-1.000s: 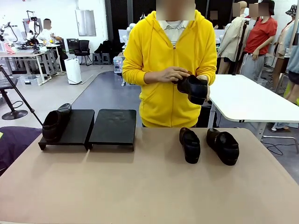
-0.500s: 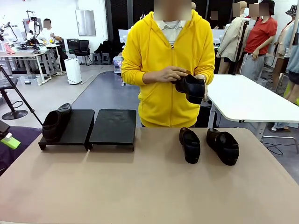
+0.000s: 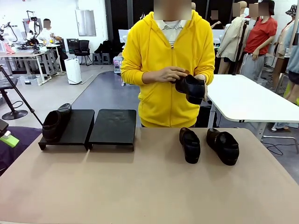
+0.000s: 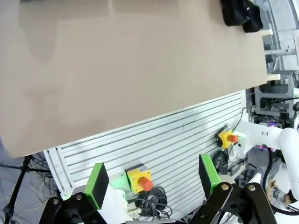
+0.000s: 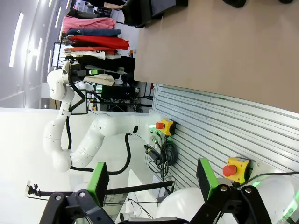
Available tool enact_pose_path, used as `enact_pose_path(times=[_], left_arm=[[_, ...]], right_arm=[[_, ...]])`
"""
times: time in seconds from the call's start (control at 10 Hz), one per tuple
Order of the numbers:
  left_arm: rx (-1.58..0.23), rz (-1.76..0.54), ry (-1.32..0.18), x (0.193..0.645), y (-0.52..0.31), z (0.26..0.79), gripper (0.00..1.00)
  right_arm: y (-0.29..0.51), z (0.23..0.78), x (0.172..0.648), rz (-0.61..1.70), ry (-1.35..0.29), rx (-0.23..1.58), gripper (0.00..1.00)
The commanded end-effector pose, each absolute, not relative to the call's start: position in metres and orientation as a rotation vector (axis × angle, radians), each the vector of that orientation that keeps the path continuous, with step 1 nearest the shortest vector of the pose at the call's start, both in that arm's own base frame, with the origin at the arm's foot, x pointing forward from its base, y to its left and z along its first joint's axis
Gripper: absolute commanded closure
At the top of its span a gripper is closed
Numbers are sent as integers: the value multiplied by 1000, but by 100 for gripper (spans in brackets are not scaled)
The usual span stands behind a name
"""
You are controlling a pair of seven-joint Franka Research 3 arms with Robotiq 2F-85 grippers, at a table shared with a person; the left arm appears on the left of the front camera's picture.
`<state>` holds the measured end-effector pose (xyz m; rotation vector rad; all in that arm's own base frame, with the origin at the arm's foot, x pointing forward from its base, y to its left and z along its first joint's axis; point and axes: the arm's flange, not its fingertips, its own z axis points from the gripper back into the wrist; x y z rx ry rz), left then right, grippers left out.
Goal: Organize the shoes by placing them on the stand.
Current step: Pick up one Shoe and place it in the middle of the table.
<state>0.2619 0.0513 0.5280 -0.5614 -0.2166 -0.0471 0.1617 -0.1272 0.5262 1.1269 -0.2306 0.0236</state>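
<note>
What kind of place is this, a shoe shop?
More likely a robot lab or workshop than a shop. A white robot arm stands beside the table, red stop buttons sit below the table's edge, and farther back a person sits at a workbench with more equipment.

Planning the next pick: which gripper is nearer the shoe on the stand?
Left. The left gripper hangs left of that shoe; the right gripper is back off the table.

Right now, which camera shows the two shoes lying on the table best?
The front view: the two shoes lie whole, side by side, on the table, right of the stand. The left wrist view crops them at its top edge; the right wrist view catches slivers there.
</note>
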Motion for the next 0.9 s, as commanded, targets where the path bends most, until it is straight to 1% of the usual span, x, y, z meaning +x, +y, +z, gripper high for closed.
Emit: enact_pose_path(times=[0.0, 0.2, 0.3, 0.4, 0.5, 0.7, 0.8], left_arm=[[-565, -60, -224, 262, 54, 529, 0], [-565, -60, -224, 262, 54, 529, 0], [-565, -60, -224, 262, 54, 529, 0], [-565, -60, -224, 262, 54, 529, 0], [-565, -60, -224, 262, 54, 529, 0], [-565, -60, -224, 262, 54, 529, 0], [-565, -60, -224, 262, 54, 529, 0]], right_arm=[[-129, 530, 161, 44, -256, 1148, 0], [-129, 530, 161, 44, -256, 1148, 0], [-127, 526, 162, 24, -231, 1127, 0], [-104, 539, 185, 17, -206, 988, 0], [-76, 547, 220, 30, -134, 862, 0], [-31, 540, 296, 150, 8, 745, 0], [-17, 534, 318, 170, 37, 715, 0]])
